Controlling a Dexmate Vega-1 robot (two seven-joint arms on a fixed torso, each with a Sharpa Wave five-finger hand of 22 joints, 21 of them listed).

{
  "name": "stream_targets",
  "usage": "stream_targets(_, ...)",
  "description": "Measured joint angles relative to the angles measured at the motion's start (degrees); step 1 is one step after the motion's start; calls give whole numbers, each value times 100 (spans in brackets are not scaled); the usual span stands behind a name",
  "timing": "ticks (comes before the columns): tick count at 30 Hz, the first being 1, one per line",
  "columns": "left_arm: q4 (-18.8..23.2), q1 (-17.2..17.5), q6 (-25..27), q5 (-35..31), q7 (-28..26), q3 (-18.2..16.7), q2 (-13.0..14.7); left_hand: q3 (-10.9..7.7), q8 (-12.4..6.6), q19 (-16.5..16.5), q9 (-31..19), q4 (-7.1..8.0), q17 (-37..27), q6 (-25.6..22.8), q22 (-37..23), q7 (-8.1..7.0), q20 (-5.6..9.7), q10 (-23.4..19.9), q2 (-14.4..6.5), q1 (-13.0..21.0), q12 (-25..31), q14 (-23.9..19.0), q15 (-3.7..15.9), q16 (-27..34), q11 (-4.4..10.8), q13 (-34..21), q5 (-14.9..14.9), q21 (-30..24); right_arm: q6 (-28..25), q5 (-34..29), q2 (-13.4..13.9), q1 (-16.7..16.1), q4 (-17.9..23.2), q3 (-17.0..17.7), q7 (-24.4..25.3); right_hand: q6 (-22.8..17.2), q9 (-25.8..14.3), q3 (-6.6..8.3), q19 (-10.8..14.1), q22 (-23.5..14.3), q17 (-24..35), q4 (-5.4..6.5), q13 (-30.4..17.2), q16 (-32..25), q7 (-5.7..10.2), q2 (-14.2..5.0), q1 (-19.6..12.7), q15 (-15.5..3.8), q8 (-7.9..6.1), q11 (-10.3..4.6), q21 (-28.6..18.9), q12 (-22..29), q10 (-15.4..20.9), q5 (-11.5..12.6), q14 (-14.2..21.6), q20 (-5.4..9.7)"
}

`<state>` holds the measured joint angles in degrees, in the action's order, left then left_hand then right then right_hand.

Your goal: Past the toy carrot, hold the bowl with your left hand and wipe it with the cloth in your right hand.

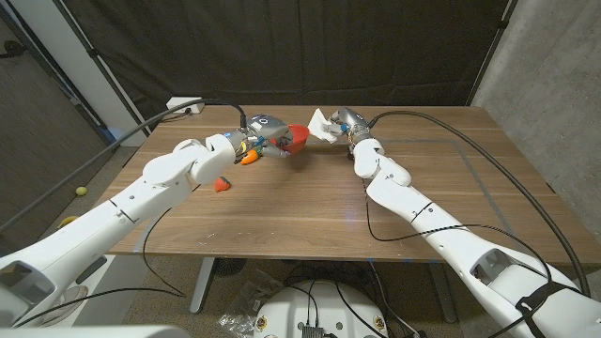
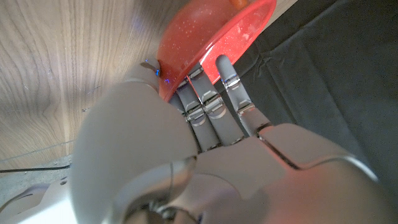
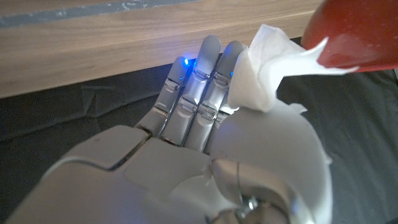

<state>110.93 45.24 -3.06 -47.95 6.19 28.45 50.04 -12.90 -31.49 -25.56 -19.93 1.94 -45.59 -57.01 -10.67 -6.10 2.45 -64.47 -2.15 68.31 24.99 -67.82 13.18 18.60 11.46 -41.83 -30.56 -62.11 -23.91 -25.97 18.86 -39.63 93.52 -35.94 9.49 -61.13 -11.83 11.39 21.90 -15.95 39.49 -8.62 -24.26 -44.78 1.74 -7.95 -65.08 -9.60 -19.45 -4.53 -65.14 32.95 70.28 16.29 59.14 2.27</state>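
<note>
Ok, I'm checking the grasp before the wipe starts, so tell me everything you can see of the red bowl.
The red bowl looks like glossy plastic, shallow and round, with faint pale speckles on its surface in the left wrist view. It is lifted and tilted near the table's far edge. The left robot hand grips it, fingers against its rim. The white cloth in the right robot hand meets its edge. The toy carrot lies nearby.

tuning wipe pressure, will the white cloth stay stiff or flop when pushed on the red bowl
Probably floppy: the cloth shows soft folds where the right robot hand grips it. It likely bunches against the bowl, and seems light.
</note>
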Motion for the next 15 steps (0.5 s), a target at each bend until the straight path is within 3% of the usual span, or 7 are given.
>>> stream_targets(10, -160, 97, -86, 82, -603, -41, -187, 23, 15, 0, -19, 23, -48, 0, -1, 1, 0, -1, 0, 0, -43, 0, 0, -43, 0, -9, 0, 0, 532, 1205, -57, -263, 55, 458, -121, -52, -22, 17, 70, -14, 99, -17, -34, -39, -51, 15, -47, -24, 22, 46, -182, 0, 46, 0, 80, 29)
stream_targets(15, -217, 210, -134, 175, -1062, -91, -260, -1, 24, 0, -19, 62, -49, 1, 0, 1, 0, -2, 1, 1, -43, 0, 0, -43, 0, -9, 0, 0, 1023, 2102, -146, -368, -186, 855, -439, -62, -56, 24, 80, -17, 177, -24, -59, -84, -61, 23, -100, -61, 33, 61, -252, 0, 61, -17, 138, 38)
